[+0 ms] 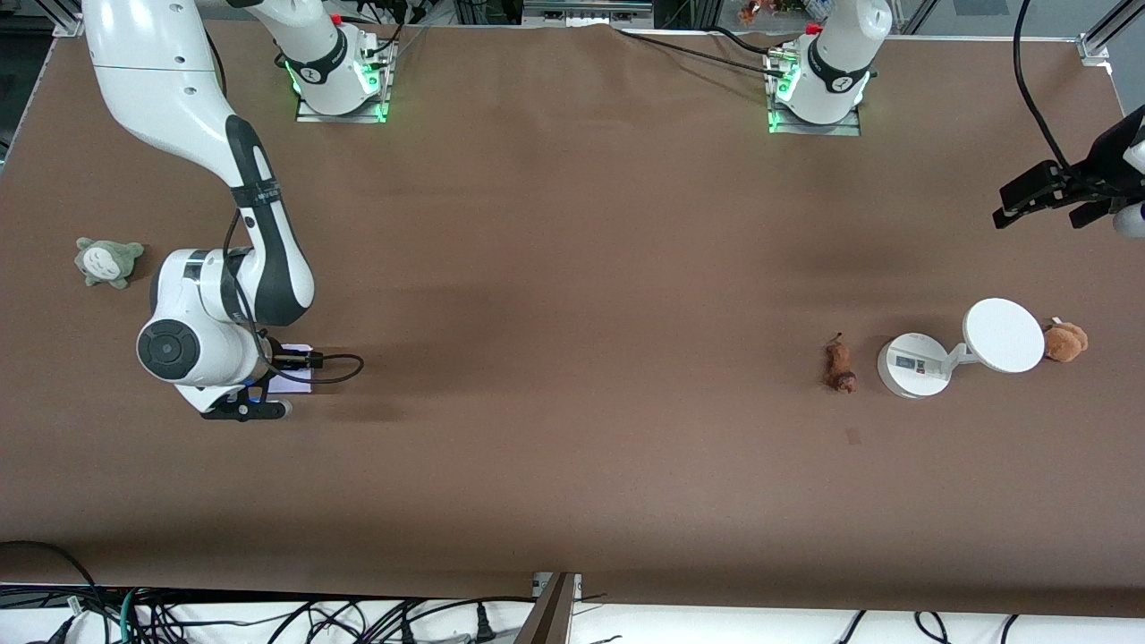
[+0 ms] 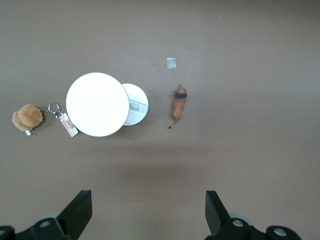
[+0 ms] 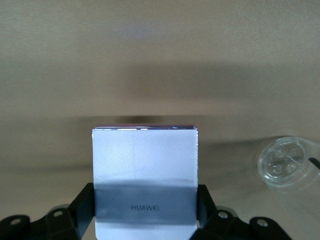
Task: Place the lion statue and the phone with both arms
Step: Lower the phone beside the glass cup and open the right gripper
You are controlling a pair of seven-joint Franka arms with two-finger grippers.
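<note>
Right wrist view: right gripper (image 3: 145, 212) clamps the flat matte lavender phone (image 3: 145, 175); left gripper (image 2: 149, 212) spread wide over the table.

Even overhead light is falling on the table (image 1: 572, 376), leaving soft, faint shadows beneath the arms. In the right wrist view a dark band is shading the phone (image 3: 145, 175), while the background is looking hazy and blurred. Green lamps are glowing at both bases.
</note>
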